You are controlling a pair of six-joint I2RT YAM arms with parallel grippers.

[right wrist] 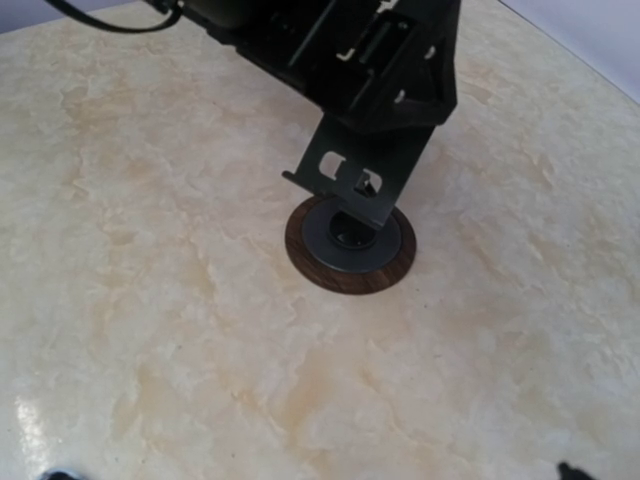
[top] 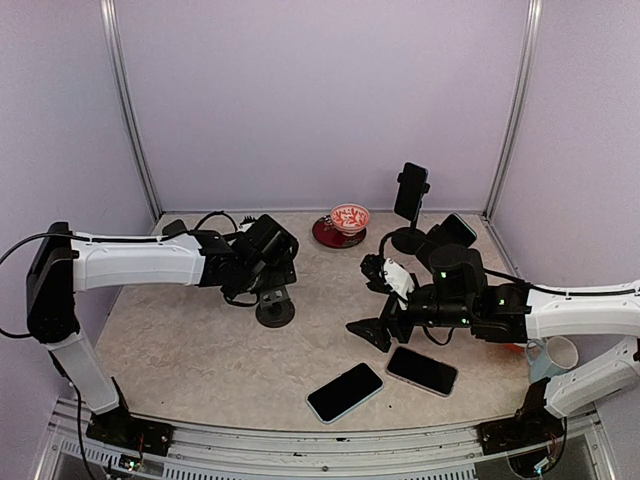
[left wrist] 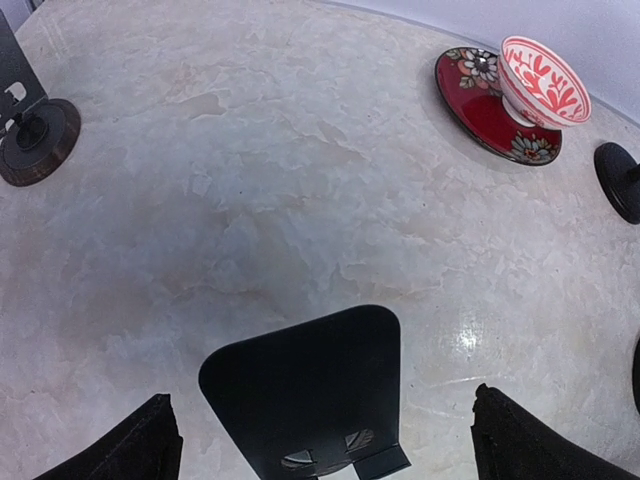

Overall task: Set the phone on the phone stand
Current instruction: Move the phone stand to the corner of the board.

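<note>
From the top, the left gripper (top: 266, 276) hung right over the empty phone stand (top: 275, 308). Its jaws were spread wide and held nothing. It looked about to close on the stand. The right gripper (top: 372, 300) was wide open and empty too, well above the table (top: 180, 350). It was near two phones lying flat by the front edge, the left phone (top: 345, 392) and the right phone (top: 422, 370) just beside it. Neither was on the stand yet. A third phone (top: 411, 190) stood up on a back stand (top: 408, 240), near a red bowl (top: 350, 215).

From the left wrist, the stand's black plate (left wrist: 310, 385) sat between the two fingers (left wrist: 140, 450), and they did not touch it.

From the right wrist, the stand's round brown base (right wrist: 350, 262) sat under the left gripper. The right gripper's own tips only peeked in at the bottom edge.

No words or brand names could be read anywhere.
</note>
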